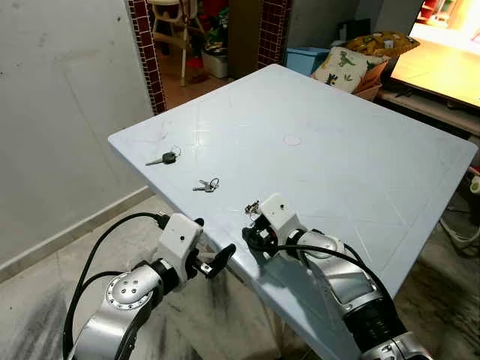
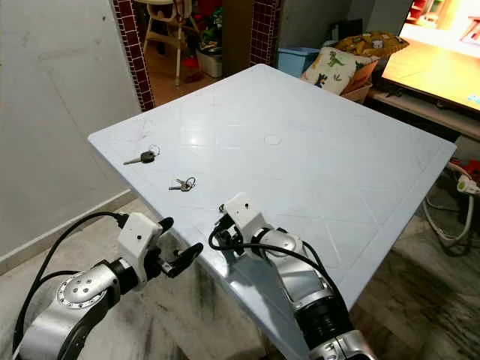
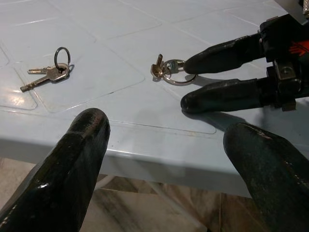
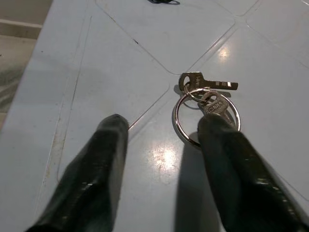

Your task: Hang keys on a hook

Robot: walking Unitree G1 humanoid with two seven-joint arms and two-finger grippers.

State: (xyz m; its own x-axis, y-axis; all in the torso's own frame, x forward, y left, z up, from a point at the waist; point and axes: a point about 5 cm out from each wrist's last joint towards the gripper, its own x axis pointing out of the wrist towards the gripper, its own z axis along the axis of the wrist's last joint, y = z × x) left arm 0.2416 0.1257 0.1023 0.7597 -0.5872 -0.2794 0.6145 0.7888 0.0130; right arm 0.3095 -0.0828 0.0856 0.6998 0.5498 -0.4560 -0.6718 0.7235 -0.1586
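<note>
A pale blue plastic table point(image 1: 337, 165) carries three key sets. A brass key bunch on a silver ring point(image 4: 205, 92) lies flat near the front edge, right at my right gripper point(image 4: 163, 125). That gripper is open, low over the table, with one fingertip point(image 4: 215, 130) over the ring's rim and nothing held. The same key bunch point(image 3: 166, 69) lies just past the right gripper point(image 3: 187, 82) in the left wrist view. Two small keys on a dark ring point(image 1: 206, 185) lie further left. A black-headed key point(image 1: 165, 158) lies beyond them. My left gripper point(image 1: 217, 259) is open, just off the table's front edge.
A white wall point(image 1: 67, 112) stands to the left, with a doorway between red-tiled pillars point(image 1: 146, 52) behind the table. A dinosaur cushion point(image 1: 346, 67) and a blue bin point(image 1: 307, 58) sit at the back right. White cables point(image 2: 450, 217) lie on the floor to the right.
</note>
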